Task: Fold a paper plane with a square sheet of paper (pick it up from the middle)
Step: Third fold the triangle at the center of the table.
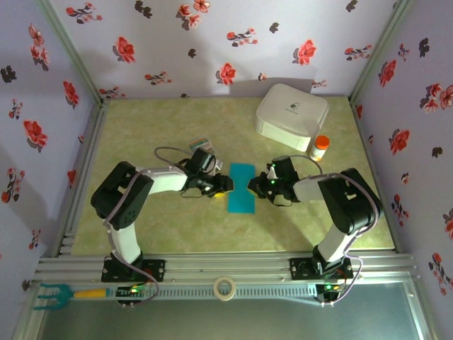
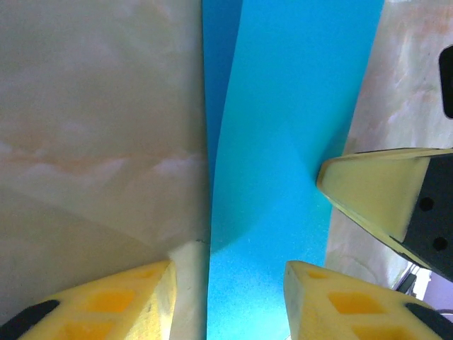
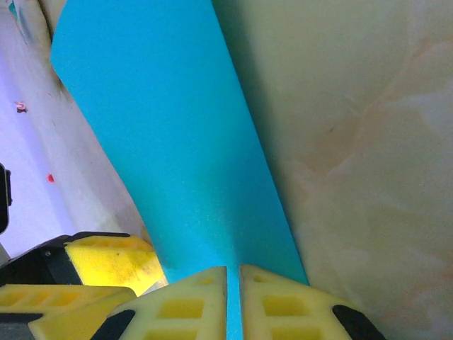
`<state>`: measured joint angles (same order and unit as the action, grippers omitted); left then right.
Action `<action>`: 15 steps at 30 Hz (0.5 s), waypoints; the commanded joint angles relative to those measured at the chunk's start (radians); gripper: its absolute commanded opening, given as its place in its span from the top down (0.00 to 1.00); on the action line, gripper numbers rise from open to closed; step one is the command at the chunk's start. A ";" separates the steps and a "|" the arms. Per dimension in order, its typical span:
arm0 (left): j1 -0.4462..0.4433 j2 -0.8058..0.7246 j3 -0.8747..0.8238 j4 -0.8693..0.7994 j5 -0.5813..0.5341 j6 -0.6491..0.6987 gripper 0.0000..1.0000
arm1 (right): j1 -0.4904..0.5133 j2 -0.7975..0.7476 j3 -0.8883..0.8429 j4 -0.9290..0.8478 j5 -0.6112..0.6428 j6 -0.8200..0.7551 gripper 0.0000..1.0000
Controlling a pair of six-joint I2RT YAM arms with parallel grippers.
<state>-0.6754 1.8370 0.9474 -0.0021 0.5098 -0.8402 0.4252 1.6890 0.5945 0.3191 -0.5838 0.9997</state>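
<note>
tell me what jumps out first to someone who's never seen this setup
A bright turquoise paper, folded narrow, lies in the middle between the two arms. The right gripper is shut on one long edge of it, while the left gripper stands open over the opposite edge. Behind them a white box sits at the far right, in front of red-flowered walls.

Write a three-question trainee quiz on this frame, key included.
1. True or false: the left fingers are shut tight.
2. What stands beside the white box? A) small orange bottle B) mug C) scissors
3. Which side's fingers are pressed together at the blue paper?
Key: 1 false, they stand apart, one on each side of the paper's edge. 2 A. 3 right fingers.
</note>
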 commanded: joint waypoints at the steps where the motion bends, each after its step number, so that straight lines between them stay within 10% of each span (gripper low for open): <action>1: 0.004 0.035 0.023 0.022 0.037 -0.021 0.59 | -0.008 0.022 -0.018 -0.002 0.001 0.008 0.86; 15: 0.003 0.057 0.010 0.080 0.072 -0.042 0.65 | -0.010 0.032 -0.020 0.000 0.003 0.008 0.86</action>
<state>-0.6685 1.8675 0.9531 0.0406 0.5549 -0.8661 0.4229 1.6936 0.5938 0.3290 -0.5922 1.0000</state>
